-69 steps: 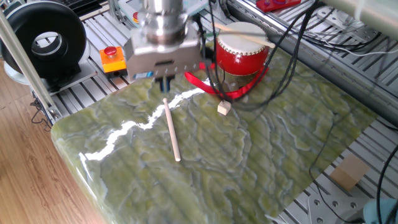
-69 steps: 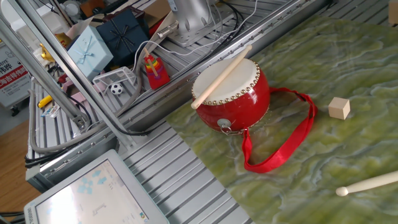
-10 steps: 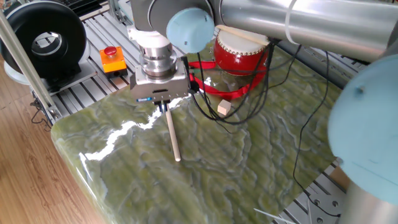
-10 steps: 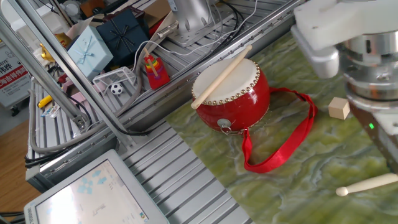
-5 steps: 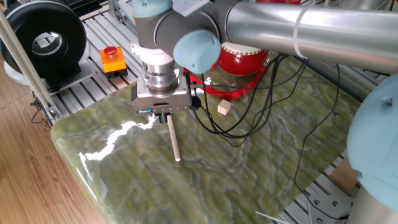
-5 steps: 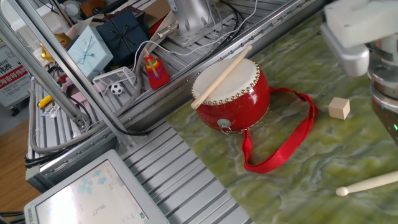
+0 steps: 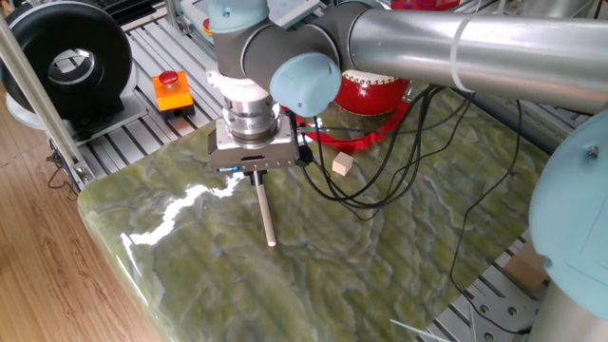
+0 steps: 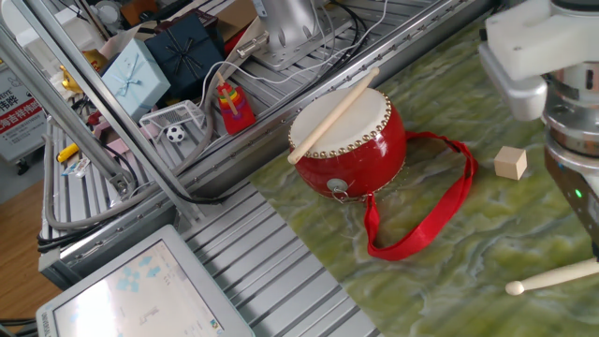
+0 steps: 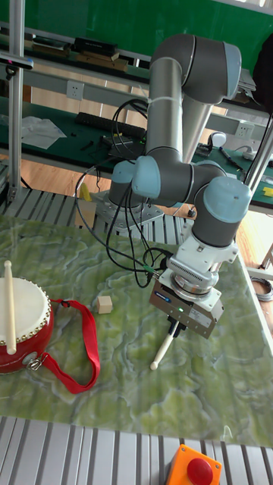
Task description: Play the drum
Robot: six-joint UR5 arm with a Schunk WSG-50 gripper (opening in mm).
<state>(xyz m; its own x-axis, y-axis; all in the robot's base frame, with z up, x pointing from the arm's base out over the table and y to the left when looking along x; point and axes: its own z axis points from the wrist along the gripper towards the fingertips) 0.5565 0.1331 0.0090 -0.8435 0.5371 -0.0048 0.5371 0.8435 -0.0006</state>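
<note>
The red drum [image 8: 351,140] with its cream skin stands at the marbled green table's back edge, half hidden behind the arm in one fixed view [image 7: 378,91] and at the left in the tall view [image 9: 19,326]. One wooden drumstick [image 8: 332,114] lies across its top. A second drumstick [image 7: 264,211] lies flat on the table [image 9: 161,352]. My gripper [image 7: 255,175] is lowered over this stick's far end [image 9: 175,327], fingers on either side of it. Whether they press on it does not show.
A small wooden cube [image 7: 342,165] sits between the gripper and the drum, beside the red ribbon strap [image 8: 426,220]. An orange box with a red button [image 7: 171,88] stands off the mat. Black cables [image 7: 380,180] hang from the arm over the table.
The arm has come down and shifted slightly right over the lying stick's far end. The stick, drum and cube have not moved.
</note>
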